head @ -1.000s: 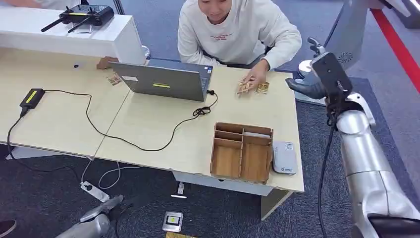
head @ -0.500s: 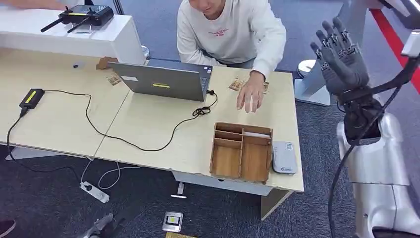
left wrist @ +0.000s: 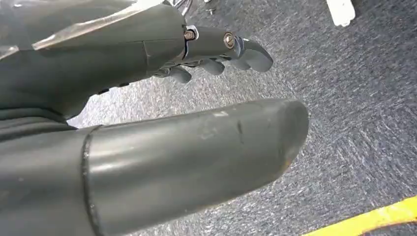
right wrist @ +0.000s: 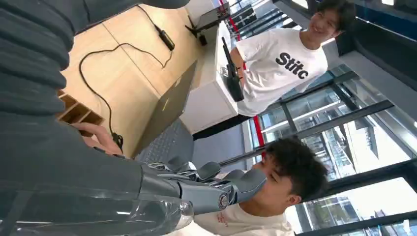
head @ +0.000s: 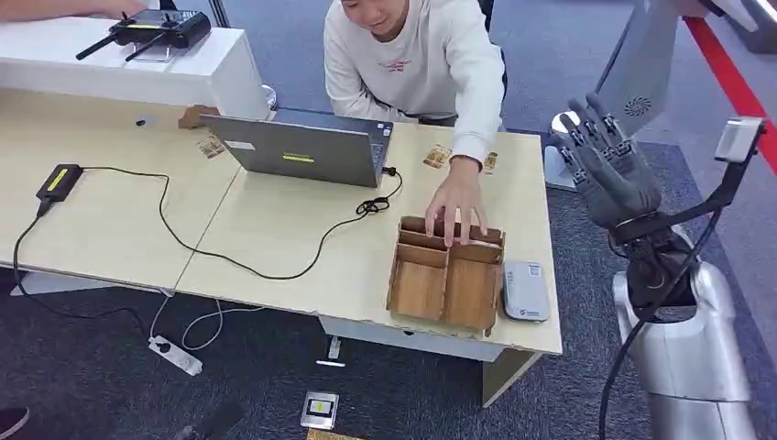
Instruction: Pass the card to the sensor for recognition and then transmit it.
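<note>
One person's hand (head: 456,207) on the wooden organizer (head: 446,278) beside the sensor (head: 525,291); right robot hand (head: 607,165) empty, fingers spread.

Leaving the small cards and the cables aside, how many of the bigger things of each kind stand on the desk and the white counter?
Laptop: 1
Wooden compartment box: 1
White sensor: 1
Black power adapter: 1
Black remote controller: 1
Total: 5
</note>
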